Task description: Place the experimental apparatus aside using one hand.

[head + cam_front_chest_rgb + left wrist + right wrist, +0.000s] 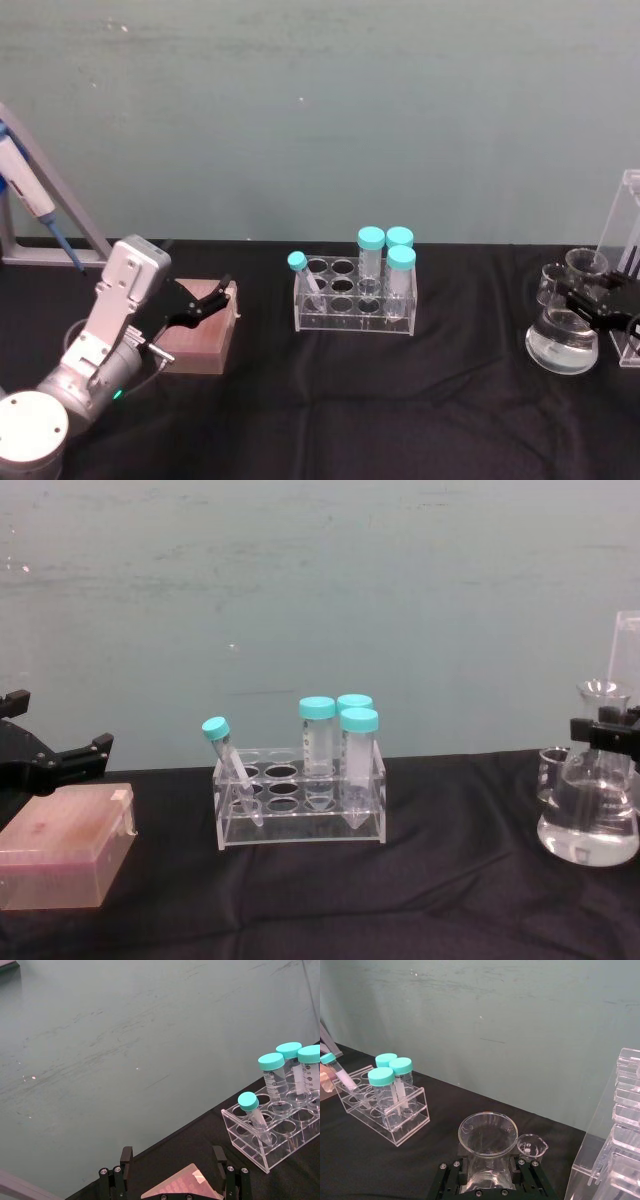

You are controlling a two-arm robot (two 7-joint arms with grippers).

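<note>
Glass conical flask (pixel 588 825) at the surface's (pixel 400 400) right edge sits gripped at its neck by the right gripper (pixel 490 1172); smooth neck could slip, striking the adjacent small beaker (pixel 532 1146).

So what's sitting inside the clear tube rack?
The tube rack holds four teal-capped tubes: three upright at its right end, one smaller leaning at the left. Other holes look empty. Tube contents can't be made out.

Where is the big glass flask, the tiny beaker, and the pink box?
flask (pixel 588 820), chest view, on its wide lower body.
beaker (pixel 532 1146), right wrist view, on its rim.
pink box (pixel 62 856), chest view, on its top face.
</note>
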